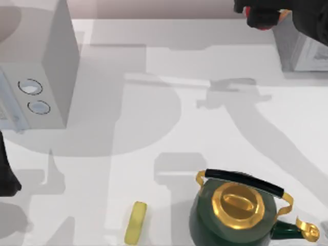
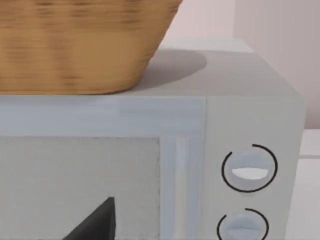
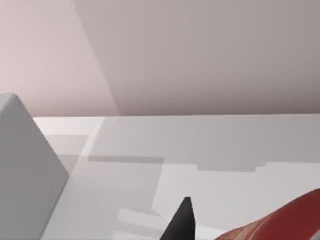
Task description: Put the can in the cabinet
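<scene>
The right gripper (image 1: pixel 262 18) sits at the table's far right, fingers closed on something red. The left arm (image 1: pixel 7 174) rests at the left edge.

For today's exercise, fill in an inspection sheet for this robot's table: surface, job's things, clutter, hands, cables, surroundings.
Surface: white table, shadowed.
Job's things: red can at far right edge, held aloft in the right hand; grey cabinet just right of it.
Clutter: green kettle near right; yellow block beside it; microwave at left, wicker basket on top.
Hands: left arm parked at left edge.
Cables: nothing seen.
Surroundings: plain pinkish wall.
</scene>
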`<state>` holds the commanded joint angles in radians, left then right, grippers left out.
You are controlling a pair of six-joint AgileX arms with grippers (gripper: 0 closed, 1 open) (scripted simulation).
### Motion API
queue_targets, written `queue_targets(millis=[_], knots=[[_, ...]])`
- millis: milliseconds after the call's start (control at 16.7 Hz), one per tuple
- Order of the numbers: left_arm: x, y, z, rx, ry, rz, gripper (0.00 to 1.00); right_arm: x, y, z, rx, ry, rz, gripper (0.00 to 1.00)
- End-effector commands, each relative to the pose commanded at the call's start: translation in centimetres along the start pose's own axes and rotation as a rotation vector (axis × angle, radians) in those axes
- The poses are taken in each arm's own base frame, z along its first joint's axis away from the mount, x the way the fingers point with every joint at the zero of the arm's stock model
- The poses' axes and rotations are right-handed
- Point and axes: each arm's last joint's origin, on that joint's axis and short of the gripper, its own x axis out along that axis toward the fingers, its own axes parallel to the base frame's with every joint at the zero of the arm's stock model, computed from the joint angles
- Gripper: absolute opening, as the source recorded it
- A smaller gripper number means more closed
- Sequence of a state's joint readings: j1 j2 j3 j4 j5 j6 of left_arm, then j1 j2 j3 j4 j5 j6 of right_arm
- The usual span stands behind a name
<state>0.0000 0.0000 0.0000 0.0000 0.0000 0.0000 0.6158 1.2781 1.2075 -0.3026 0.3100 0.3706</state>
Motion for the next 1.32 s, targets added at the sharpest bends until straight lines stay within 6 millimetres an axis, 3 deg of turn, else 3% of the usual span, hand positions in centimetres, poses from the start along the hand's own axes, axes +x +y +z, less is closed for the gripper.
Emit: queue_targets(millis=[240, 420, 600, 840, 1080, 1320], knots=[[0.0, 0.0, 0.0, 0.0, 0.0, 0.0, 1.0, -6.2, -4.6, -0.1, -0.01, -0.18, 0.031, 0.0], [0.0, 0.0, 0.0, 0.0, 0.0, 0.0, 1.0, -9.4, -7.0, -0.8, -0.048, -0.308, 0.035, 0.0], [0.0, 0.0, 0.0, 0.0, 0.0, 0.0, 1.0, -11.5, -9.2, -3.2, -0.085, -0.392, 0.019, 0.0], [0.0, 0.0, 0.0, 0.0, 0.0, 0.0, 1.0, -12.3, -12.1, -9.6, -0.129, -0.421, -0.028, 0.0], [0.0, 0.0, 0.0, 0.0, 0.0, 0.0, 1.0, -11.1, -15.1, -16.7, -0.161, -0.414, -0.131, 0.0], [0.0, 0.0, 0.0, 0.0, 0.0, 0.0, 1.0, -9.7, -17.1, -20.8, -0.182, -0.387, -0.229, 0.0]])
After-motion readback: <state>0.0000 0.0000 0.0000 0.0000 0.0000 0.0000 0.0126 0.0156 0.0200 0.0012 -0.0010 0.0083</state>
